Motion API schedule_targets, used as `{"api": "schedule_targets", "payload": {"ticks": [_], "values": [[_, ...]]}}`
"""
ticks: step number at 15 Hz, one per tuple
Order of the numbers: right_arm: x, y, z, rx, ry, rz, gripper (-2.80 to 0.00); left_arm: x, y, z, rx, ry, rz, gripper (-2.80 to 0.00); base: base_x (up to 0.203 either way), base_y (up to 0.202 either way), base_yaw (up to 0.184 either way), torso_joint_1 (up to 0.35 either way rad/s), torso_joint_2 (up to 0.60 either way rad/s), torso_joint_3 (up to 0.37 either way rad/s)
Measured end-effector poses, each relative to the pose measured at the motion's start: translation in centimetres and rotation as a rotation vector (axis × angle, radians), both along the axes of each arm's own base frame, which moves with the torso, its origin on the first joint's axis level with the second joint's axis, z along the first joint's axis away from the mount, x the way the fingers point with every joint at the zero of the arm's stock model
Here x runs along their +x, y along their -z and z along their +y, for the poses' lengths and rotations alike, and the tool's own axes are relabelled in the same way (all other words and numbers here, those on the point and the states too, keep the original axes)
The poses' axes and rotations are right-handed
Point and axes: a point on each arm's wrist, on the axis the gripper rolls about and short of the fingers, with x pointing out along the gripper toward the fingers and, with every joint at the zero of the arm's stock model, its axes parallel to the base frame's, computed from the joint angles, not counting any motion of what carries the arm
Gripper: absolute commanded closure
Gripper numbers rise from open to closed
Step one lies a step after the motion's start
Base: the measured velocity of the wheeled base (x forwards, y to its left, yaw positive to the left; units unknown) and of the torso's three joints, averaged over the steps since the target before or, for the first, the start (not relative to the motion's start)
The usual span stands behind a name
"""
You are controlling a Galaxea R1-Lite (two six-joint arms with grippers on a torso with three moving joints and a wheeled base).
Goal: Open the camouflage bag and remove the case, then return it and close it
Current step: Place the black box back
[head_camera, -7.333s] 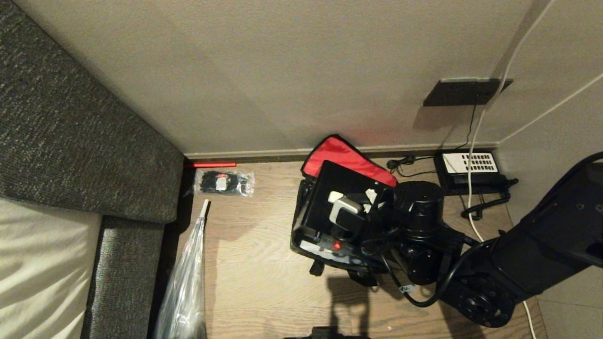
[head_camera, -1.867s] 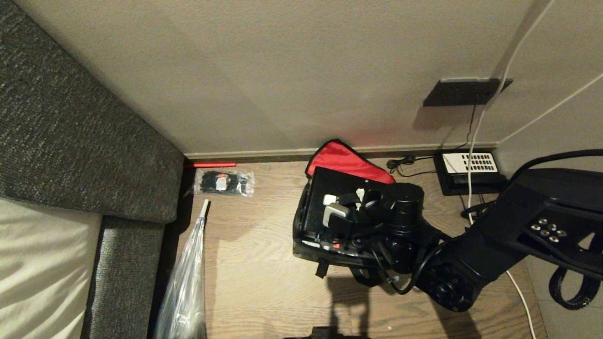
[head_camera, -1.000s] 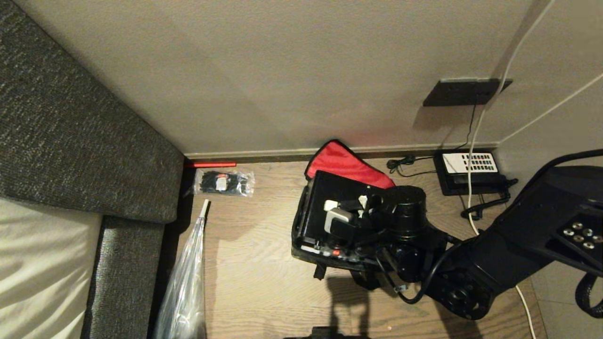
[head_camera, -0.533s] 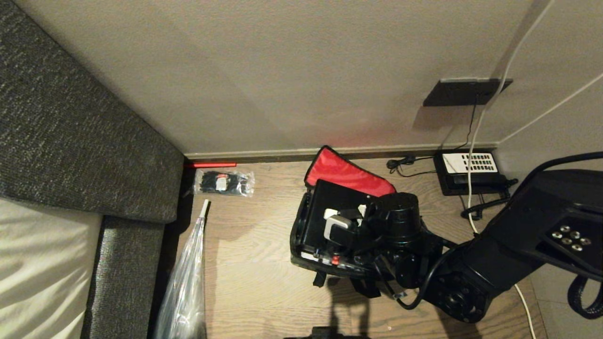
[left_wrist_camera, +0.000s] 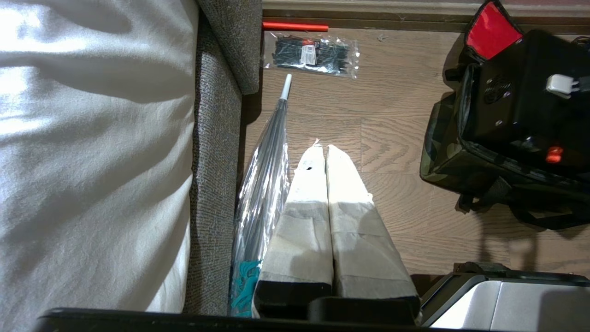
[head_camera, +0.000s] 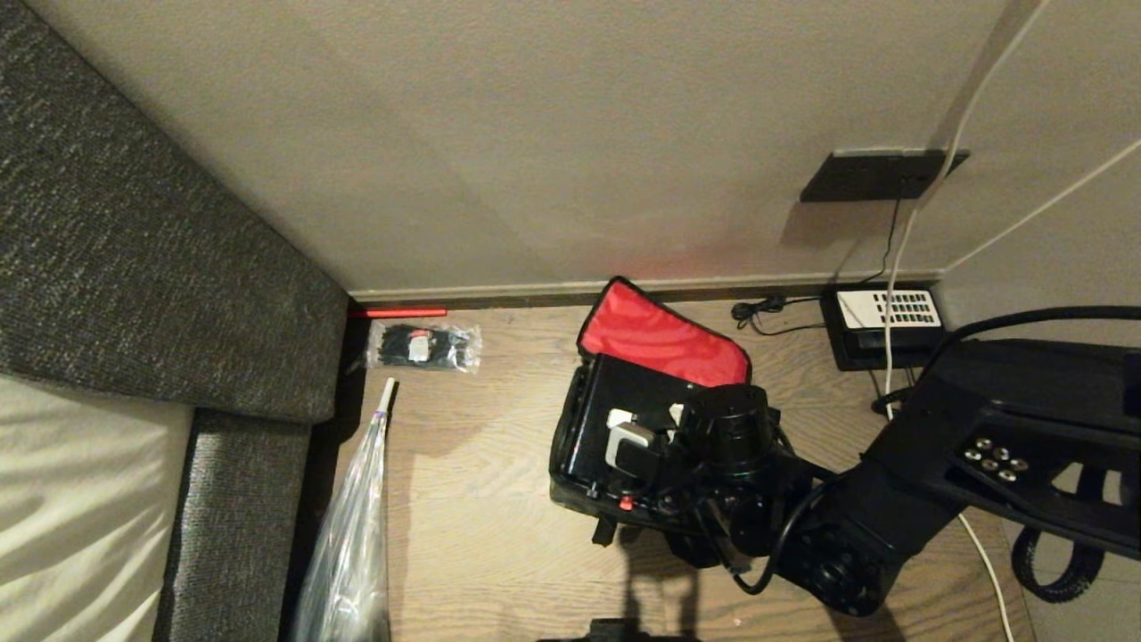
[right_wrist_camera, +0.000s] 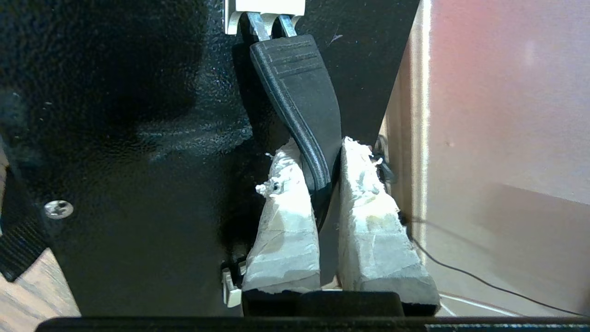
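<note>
Since the earlier frames the case (head_camera: pixel 624 428) is sitting lower in the camouflage bag (left_wrist_camera: pixel 449 159), and more of the red lid lining (head_camera: pixel 664 339) is showing behind it. Right gripper (right_wrist_camera: pixel 325 184) is reaching in from the right over the bag, its jaws closing tight on the black handle (right_wrist_camera: pixel 299 106) on top of the case; the white-taped fingers (right_wrist_camera: pixel 286 221) are pressing that handle from both sides. Bag is standing on the wooden floor (head_camera: pixel 481 499) near the back wall's skirting edge, lid flopping open toward the wall. Left gripper (left_wrist_camera: pixel 325 152) is hanging parked nearer the sofa (head_camera: pixel 134 267), jaws closed with the two pads touching, holding nothing. A packet of black cable ties (head_camera: pixel 423 346) is lying near the back edge of the floor beside the sofa corner, a clear-wrapped umbrella (head_camera: pixel 352 535) along the sofa's side, and a desk phone (head_camera: pixel 887 321) in the back right corner.
</note>
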Motion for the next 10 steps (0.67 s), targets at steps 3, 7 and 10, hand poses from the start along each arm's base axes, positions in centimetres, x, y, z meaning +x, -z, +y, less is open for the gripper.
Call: {"api": "schedule_targets", "payload": {"ticks": [3,7,10], "values": [[0.7,0.8,0.5,0.023,0.001,-0.018,0.0,0.0,0.0,0.0,0.0,0.0,0.0,0.0,0.0,0.0,0.0,0.0,0.0,0.0],[1.0,0.6,0.7,0.007,0.001,-0.016,0.0,0.0,0.0,0.0,0.0,0.0,0.0,0.0,0.0,0.0,0.0,0.0,0.0,0.0],[0.3,-0.6,0.9,0.005,-0.012,-0.018,0.0,0.0,0.0,0.0,0.0,0.0,0.0,0.0,0.0,0.0,0.0,0.0,0.0,0.0]]}}
